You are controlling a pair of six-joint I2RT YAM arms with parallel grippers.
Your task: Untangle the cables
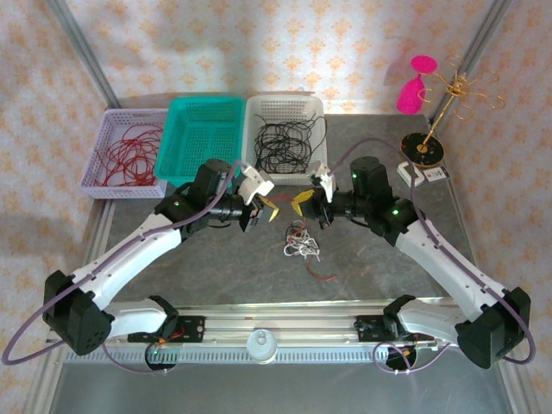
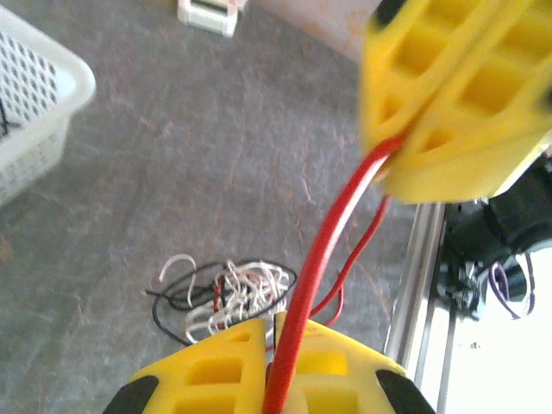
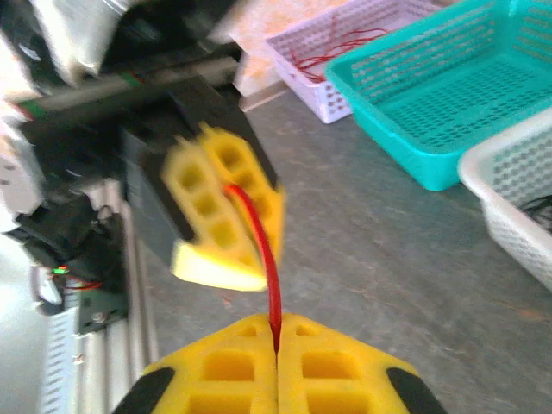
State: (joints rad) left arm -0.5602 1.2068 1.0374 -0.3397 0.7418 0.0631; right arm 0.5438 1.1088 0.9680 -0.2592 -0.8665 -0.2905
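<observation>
Btwn L jaws, R jaws: red cable (image 2: 322, 259) clamped.

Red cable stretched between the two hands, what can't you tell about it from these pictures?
- Left wrist view: red cable ends hidden inside the shut left hand and right hand.
- Right wrist view: left hand badly blurred.
- Top view: cable clump too small to trace strands.

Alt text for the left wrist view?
A red cable stretches between the shut left end effector, at the bottom edge, and the shut right end effector, upper right. Behind it a clump of white, black and red cables lies on the table.
</observation>
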